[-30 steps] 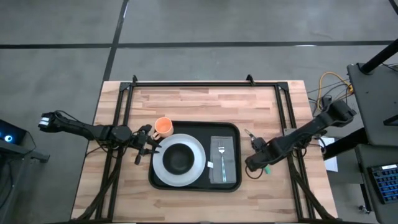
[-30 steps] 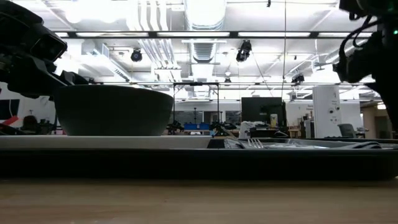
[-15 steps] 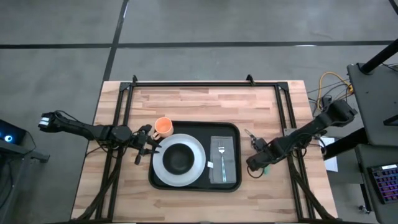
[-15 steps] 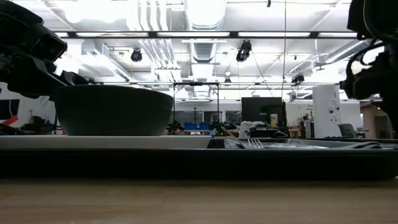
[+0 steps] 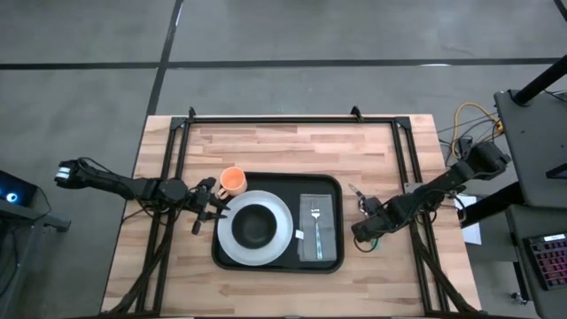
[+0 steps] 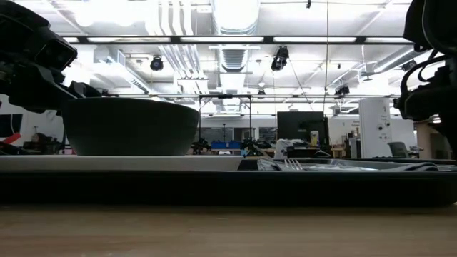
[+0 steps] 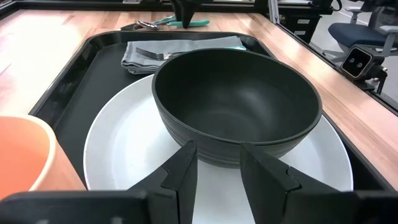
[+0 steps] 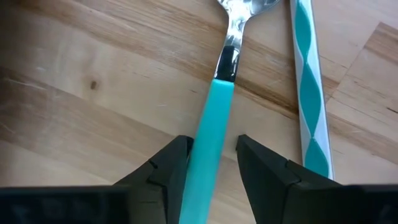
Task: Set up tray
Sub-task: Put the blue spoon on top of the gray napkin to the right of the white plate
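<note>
The black tray (image 5: 335, 184) lies mid-table and carries a white plate (image 5: 279, 237) with a dark bowl (image 5: 254, 225), and a grey folded cloth (image 5: 326, 232) with a fork (image 5: 314, 221) on it. An orange cup (image 5: 233, 181) stands at the tray's far left corner. My left gripper (image 5: 215, 206) hovers open at the tray's left edge, its fingers (image 7: 186, 168) pointing at the bowl (image 7: 236, 99). My right gripper (image 5: 365, 232) is open, right of the tray, pointing down. Its fingers stand on either side of a teal-handled spoon (image 8: 214, 112) lying on the wood. My right gripper (image 8: 211, 146) comes from above and straddles the spoon's teal handle (image 8: 211, 124), the fingers lying across it. The handle rests flat on the table. Whether either finger (image 8: 171, 158) touches the handle, I cannot tell.
A teal-and-white striped stick (image 8: 306, 87) lies on the wood beside the spoon. The table frame's dark rails (image 5: 415, 168) run along the left, right and far sides. Bare wood (image 5: 292, 146) stretches beyond the tray's far side.
My right arm has shifted a little over the teal spoon; in the low view it has drifted toward the picture's right. The left arm, tray, plate, bowl and cup have stayed where they were.
</note>
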`<state>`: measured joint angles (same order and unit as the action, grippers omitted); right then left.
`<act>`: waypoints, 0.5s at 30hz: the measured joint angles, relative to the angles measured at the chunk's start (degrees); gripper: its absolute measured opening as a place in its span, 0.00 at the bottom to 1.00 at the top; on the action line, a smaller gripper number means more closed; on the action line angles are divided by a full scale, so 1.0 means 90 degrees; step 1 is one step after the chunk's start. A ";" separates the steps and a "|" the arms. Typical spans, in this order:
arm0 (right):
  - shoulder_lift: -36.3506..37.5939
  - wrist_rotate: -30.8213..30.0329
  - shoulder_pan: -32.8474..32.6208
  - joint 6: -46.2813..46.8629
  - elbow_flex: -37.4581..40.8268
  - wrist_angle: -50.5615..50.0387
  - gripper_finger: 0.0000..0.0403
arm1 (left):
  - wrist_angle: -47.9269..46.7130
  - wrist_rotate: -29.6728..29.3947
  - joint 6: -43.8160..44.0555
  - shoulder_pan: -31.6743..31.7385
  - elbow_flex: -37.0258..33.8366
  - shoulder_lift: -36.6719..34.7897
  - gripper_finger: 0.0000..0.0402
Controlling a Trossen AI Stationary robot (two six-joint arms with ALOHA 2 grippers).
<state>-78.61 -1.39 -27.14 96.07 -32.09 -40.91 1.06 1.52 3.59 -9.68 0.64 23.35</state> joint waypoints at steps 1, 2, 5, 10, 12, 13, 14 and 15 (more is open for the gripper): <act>0.0000 -0.0002 0.0000 0.0000 0.0002 0.0000 0.31 | 0.0000 0.0000 0.0001 -0.0001 0.0000 0.0000 0.25; -0.0002 -0.0004 0.0000 0.0004 0.0002 -0.0004 0.31 | 0.0000 0.0000 0.0001 -0.0001 0.0000 0.0000 0.25; -0.0002 -0.0009 0.0000 0.0138 0.0009 -0.0010 0.28 | 0.0000 0.0000 0.0000 0.0001 0.0000 -0.0001 0.25; -0.0012 -0.0009 0.0000 0.0203 0.0019 0.0067 0.25 | -0.0001 0.0000 0.0000 0.0001 0.0000 0.0000 0.25; -0.0012 -0.0008 0.0000 0.0205 0.0019 0.0080 0.23 | -0.0002 0.0000 0.0001 -0.0001 0.0000 0.0000 0.25; -0.0012 -0.0009 0.0000 0.0219 0.0021 0.0089 0.22 | 0.0000 0.0000 0.0000 0.0000 0.0000 0.0000 0.25; -0.0012 -0.0012 0.0000 0.0256 0.0021 0.0096 0.21 | -0.0001 0.0000 0.0000 0.0001 0.0000 -0.0001 0.25; -0.0015 -0.0012 0.0000 0.0312 0.0021 0.0106 0.20 | -0.0001 0.0000 -0.0001 0.0000 0.0000 0.0000 0.25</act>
<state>-78.74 -1.50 -27.14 98.88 -31.90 -39.95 1.05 1.52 3.58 -9.68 0.64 23.35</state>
